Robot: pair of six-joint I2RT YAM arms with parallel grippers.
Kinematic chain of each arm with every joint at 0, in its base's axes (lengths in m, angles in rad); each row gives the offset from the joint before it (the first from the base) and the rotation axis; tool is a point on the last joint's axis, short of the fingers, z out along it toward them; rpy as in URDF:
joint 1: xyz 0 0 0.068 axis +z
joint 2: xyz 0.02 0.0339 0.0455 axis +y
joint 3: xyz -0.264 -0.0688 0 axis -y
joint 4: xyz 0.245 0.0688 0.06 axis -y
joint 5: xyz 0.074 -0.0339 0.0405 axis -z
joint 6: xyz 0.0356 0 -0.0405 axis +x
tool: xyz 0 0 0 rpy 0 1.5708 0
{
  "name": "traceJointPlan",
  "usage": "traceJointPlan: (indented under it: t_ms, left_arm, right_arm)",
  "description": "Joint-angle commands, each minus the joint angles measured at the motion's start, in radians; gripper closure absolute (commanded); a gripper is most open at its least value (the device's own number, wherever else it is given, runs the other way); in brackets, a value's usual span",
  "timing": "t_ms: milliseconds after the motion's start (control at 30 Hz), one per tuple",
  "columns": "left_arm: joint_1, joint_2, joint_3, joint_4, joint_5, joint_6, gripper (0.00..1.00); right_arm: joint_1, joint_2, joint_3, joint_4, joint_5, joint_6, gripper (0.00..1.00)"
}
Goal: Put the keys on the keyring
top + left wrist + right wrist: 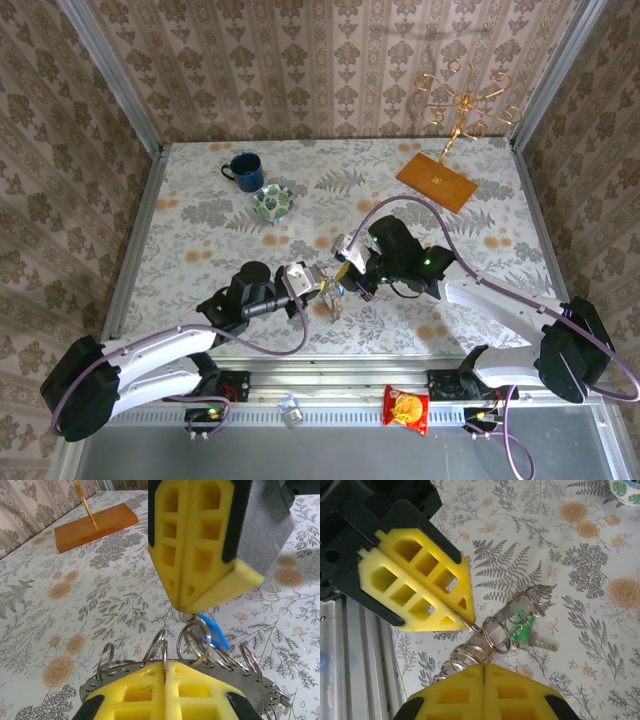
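Keyring (pixel 267 690): 6 o'clock of surface (pixel 200 200) centre; likely stiff, light, slick; left gripper (pixel 165 664) jaws clenched on rim. Blue-tagged key (pixel 212 632): right gripper (pixel 182 607) jaws clenched on its loop; best pinched there.

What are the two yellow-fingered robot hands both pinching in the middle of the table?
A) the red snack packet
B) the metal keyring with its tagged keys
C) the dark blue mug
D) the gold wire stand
B: the left gripper and the right gripper are both shut on the keyring, whose split rings carry a blue tag and a green-tagged key.
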Motion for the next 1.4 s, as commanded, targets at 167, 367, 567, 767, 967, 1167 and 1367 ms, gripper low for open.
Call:
traceJointPlan:
  t_ms: [167,367,567,767,967,1167,1367]
  left_arm:
    - [-0.009,-0.003,0.021,0.041,-0.003,-0.016,1.0]
    - [-0.009,0.007,0.024,0.051,0.005,-0.012,1.0]
    - [-0.01,0.018,0.028,0.059,0.013,-0.01,1.0]
    - [-0.011,0.023,0.03,0.064,0.019,-0.01,1.0]
    - [-0.01,0.024,0.029,0.068,0.024,-0.011,1.0]
    - [-0.011,0.026,0.028,0.071,0.031,-0.012,1.0]
    - [-0.01,0.024,0.027,0.074,0.038,-0.014,1.0]
  right_arm:
    - [0.018,-0.012,0.0,0.047,-0.047,-0.013,1.0]
    - [0.025,-0.003,0.001,0.069,-0.058,-0.002,1.0]
    - [0.029,0.004,-0.002,0.081,-0.045,0.005,1.0]
    - [0.03,0.015,0.0,0.082,-0.016,0.013,1.0]
    - [0.033,0.025,0.008,0.08,0.002,0.015,1.0]
    - [0.036,0.027,0.01,0.085,0.016,0.023,1.0]
    - [0.038,0.031,0.012,0.098,0.031,0.036,1.0]
